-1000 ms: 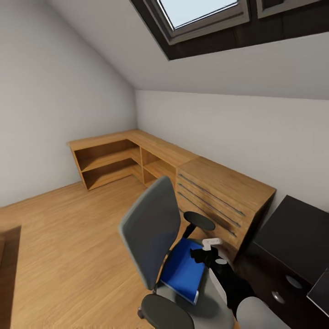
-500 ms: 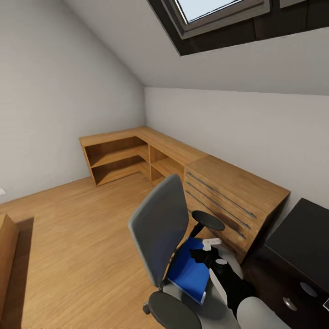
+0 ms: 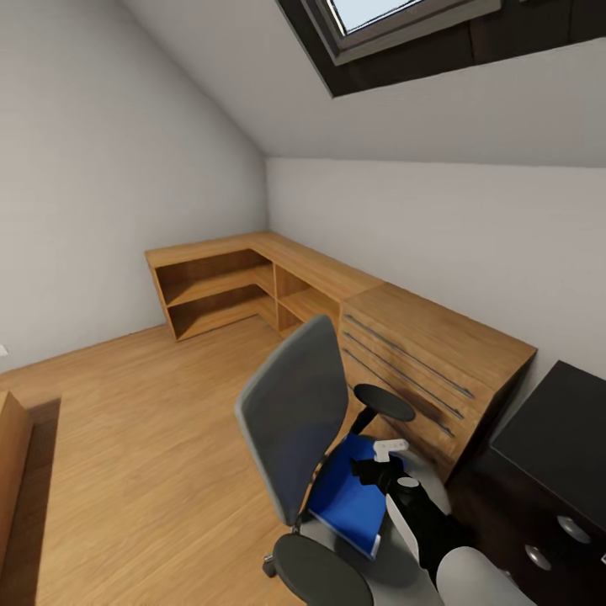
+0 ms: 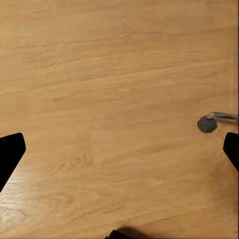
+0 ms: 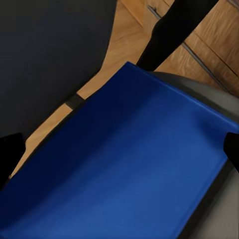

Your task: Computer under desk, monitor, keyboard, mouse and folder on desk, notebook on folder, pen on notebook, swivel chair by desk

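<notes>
A light-wood cabinet (image 3: 353, 295) runs along the far walls under a sloped ceiling with a skylight (image 3: 396, 25), open shelves on its corner stretch and a bank of drawers with long dark handles at its near end. The wood floor (image 3: 126, 438) spreads across the room in front of it. Just beside the drawer end of the cabinet stands the desk (image 3: 555, 446), its glossy black top and two round silver knobs on its black drawer fronts showing at the lower right of the head view. The swivel chair (image 3: 290, 412) stands on the floor near the desk's front, its grey backrest tilted and its two black armrests on either side of the seat. The folder (image 3: 349, 497) lies flat on the chair's seat, bright blue with a white page edge at its front, covering most of the seat between the armrests. The right gripper (image 3: 377, 471) hangs over the folder's edge on the desk side, on a black and white arm; in the right wrist view the folder (image 5: 129, 164) lies close below, the two dark fingertips (image 5: 10, 149) spread wide apart with nothing between them. The left gripper (image 4: 119, 154) points down at bare floor, fingers likewise wide apart and empty, with one castor (image 4: 206, 123) of the chair's chrome base nearby.
</notes>
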`<state>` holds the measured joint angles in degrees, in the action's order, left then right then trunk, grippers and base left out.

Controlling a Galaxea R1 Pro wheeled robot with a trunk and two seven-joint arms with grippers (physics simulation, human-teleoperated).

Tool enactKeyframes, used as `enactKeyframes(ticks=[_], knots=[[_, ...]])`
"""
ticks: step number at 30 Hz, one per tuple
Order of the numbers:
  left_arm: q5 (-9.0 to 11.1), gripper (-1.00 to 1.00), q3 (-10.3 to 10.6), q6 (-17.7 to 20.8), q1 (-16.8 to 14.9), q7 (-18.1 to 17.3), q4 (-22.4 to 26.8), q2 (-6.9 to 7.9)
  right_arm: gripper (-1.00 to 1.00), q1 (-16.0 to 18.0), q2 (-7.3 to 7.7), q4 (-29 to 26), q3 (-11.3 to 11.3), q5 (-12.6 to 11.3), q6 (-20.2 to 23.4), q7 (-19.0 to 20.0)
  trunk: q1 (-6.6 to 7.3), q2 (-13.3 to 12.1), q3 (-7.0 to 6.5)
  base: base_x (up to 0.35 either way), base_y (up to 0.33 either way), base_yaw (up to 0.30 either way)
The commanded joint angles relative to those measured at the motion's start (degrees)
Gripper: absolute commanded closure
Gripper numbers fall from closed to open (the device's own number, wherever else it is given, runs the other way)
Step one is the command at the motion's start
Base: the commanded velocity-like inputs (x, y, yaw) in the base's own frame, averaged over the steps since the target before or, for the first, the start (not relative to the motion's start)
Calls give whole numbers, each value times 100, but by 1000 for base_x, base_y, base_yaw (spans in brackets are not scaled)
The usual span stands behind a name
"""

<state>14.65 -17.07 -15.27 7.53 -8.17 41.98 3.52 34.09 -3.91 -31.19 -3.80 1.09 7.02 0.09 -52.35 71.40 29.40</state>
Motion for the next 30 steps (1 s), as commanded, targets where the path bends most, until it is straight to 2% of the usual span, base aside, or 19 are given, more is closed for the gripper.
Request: enactKeyframes(ticks=[1,2,4,5,7,9,12,15,17,21,30], knots=[[62,-100,-14,465,2,-42,366,4,-100,1,5,-10,-8,13,36,1,-23,45,24,0,0,0],[64,-100,-18,919,2,-15,708,8,-100,1,10,-10,-7,16,36,0,-45,85,42,0,0,0],[68,-100,-20,1341,2,42,1084,15,-100,1,16,-10,-4,18,36,-3,-89,165,77,0,0,0],[73,-100,-24,1704,2,133,1502,17,-100,1,23,-10,-1,20,36,-5,-111,205,95,0,0,0],[83,-100,-24,2114,2,311,2087,12,-100,1,36,-10,-1,21,35,-7,-155,285,131,0,0,0],[96,-100,-25,2351,2,472,2498,4,-100,1,45,-10,-1,22,29,-8,-199,366,167,0,0,0],[106,-100,-25,2496,2,588,2769,-11,-100,1,55,-15,1,22,25,-8,-265,486,221,0,0,0],[9,-100,-121,2397,2,505,2864,-104,-100,100,-43,-113,98,-33,49,89,-264,484,220,0,0,0],[-55,-100,-121,2335,2,505,2928,-104,-100,165,-108,-178,161,-33,49,123,-264,484,220,0,0,0],[-77,-100,-121,2335,2,514,3056,-162,-100,295,-111,-308,191,-21,50,123,-264,484,220,0,0,0],[-73,-100,-122,2335,2,526,3346,-144,-100,319,-53,-514,187,-20,31,124,-264,484,220,0,0,0]])
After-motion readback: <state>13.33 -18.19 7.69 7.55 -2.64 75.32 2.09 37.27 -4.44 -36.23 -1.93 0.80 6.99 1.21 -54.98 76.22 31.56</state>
